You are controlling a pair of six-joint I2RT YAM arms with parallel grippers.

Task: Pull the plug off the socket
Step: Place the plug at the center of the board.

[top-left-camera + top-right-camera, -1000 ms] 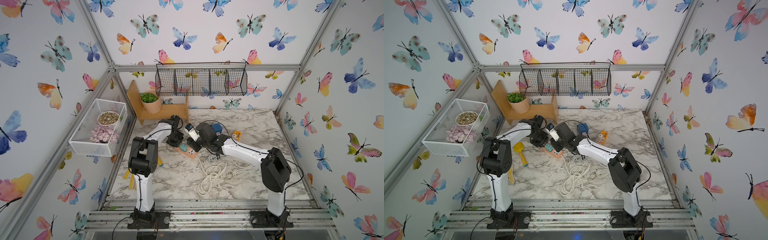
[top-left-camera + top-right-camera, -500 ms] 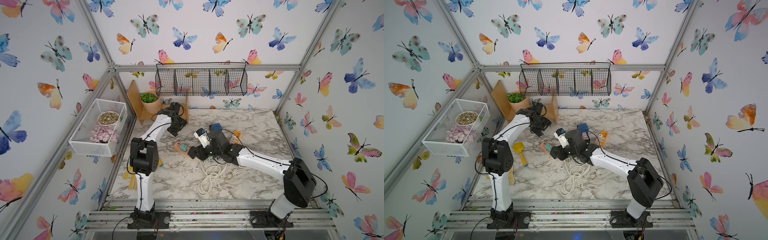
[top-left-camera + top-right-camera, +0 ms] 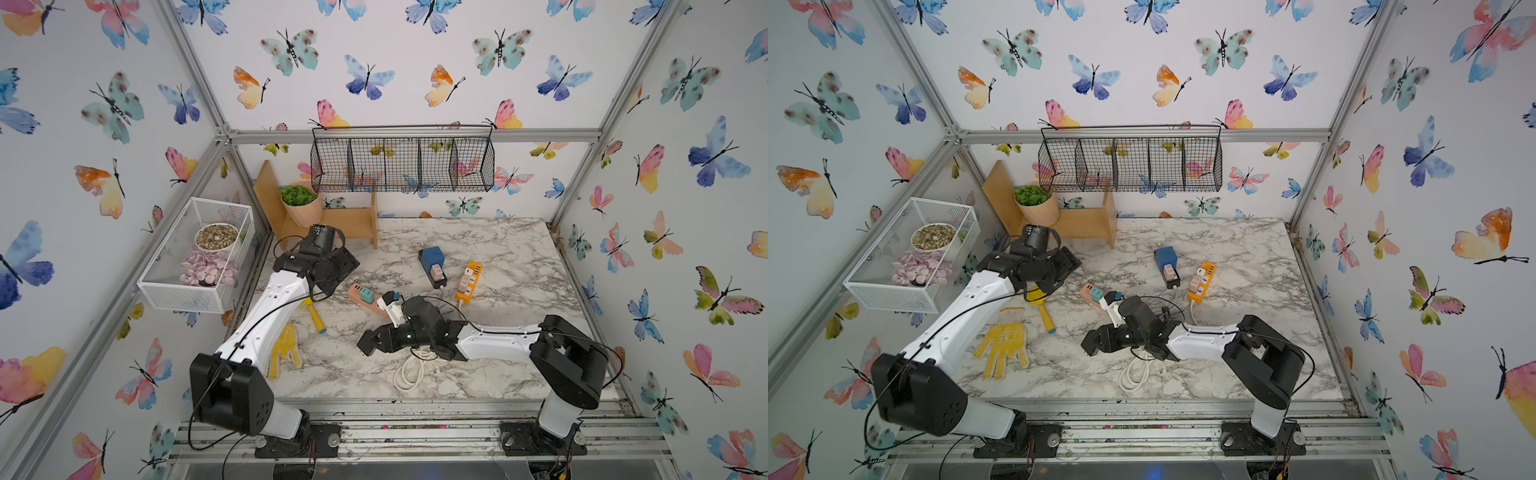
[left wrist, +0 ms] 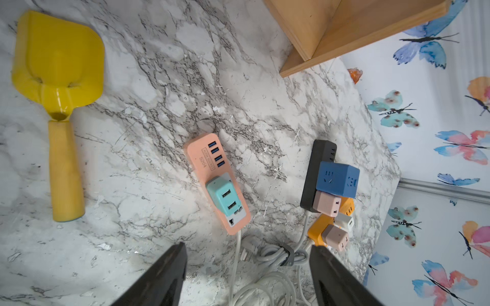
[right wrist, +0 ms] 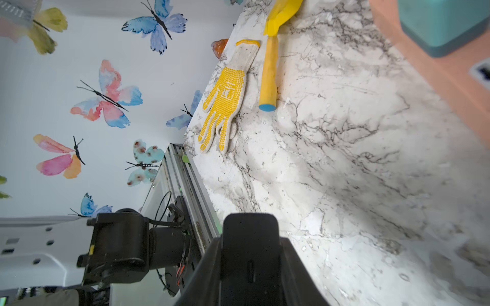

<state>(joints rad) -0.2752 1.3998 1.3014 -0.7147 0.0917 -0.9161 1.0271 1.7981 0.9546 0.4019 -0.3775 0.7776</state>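
plug: small black block [image 5: 249, 251], looks already out of its socket imo, pinched between the jaws of the right gripper [image 3: 372, 341] above bare marble

where that is: in a top view, roughly 6 o'clock of the pink power strip [image 4: 201, 159], near it but not touching

strip: lies flat on the table [image 3: 498, 249] with a teal adapter [image 4: 225, 198] plugged in mid-strip; the end socket [image 4: 233, 221] right beside it is empty, so my guess is the black one lived there

other arm: left gripper [image 4: 248, 246] has its jaws wide apart with nothing in them, hovering at about 11 o'clock of the strip

neighbours: black strip [image 4: 318, 159] carrying a blue cube [image 4: 336, 180] at 2 o'clock, orange strip [image 3: 468, 286] at 3, cable coil [image 3: 409, 372] at 5, yellow scoop [image 4: 58, 61] and glove [image 5: 225, 98] round 8

step: the pull itself looks done, this reads as the carry-away bit

next move: pick a bare patch clear of the cable coil, lower the plug, let the jaws go; can't tell how firm the hold is, so I'd take it slow
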